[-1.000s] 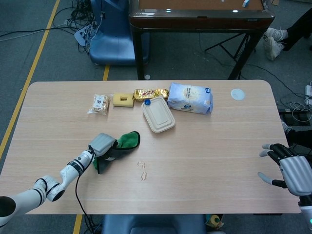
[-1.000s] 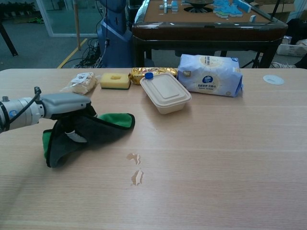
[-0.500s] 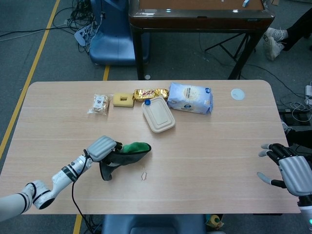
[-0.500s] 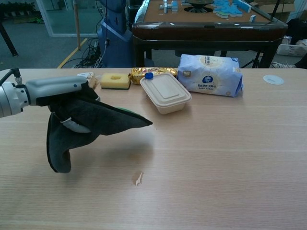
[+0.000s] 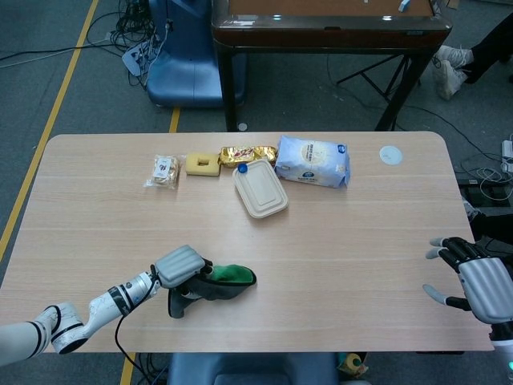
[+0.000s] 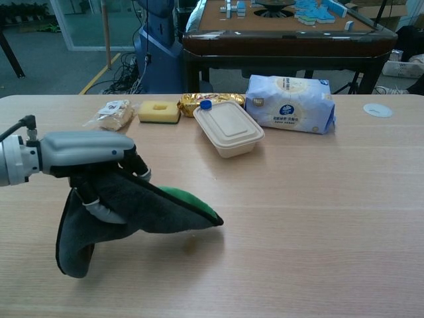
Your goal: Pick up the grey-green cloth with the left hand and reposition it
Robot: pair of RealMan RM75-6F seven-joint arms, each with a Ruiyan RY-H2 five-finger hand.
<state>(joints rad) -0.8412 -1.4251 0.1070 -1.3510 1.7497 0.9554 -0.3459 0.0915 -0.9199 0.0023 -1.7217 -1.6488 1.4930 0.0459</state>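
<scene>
My left hand grips the grey-green cloth near the table's front edge, left of centre. The cloth hangs from the hand, dark grey outside with a green inner face showing at its right tip. One end droops below the hand in the chest view. My right hand rests at the table's right edge with fingers spread and nothing in it; the chest view does not show it.
Along the far side lie a snack packet, a yellow sponge, a gold wrapper, a beige lidded box and a white-blue wipes pack. A white disc sits far right.
The left hand lifted the cloth off the table and carried it toward the front edge and slightly right. One of the small crumbs seen earlier still shows faintly below it. The right hand stayed still.
</scene>
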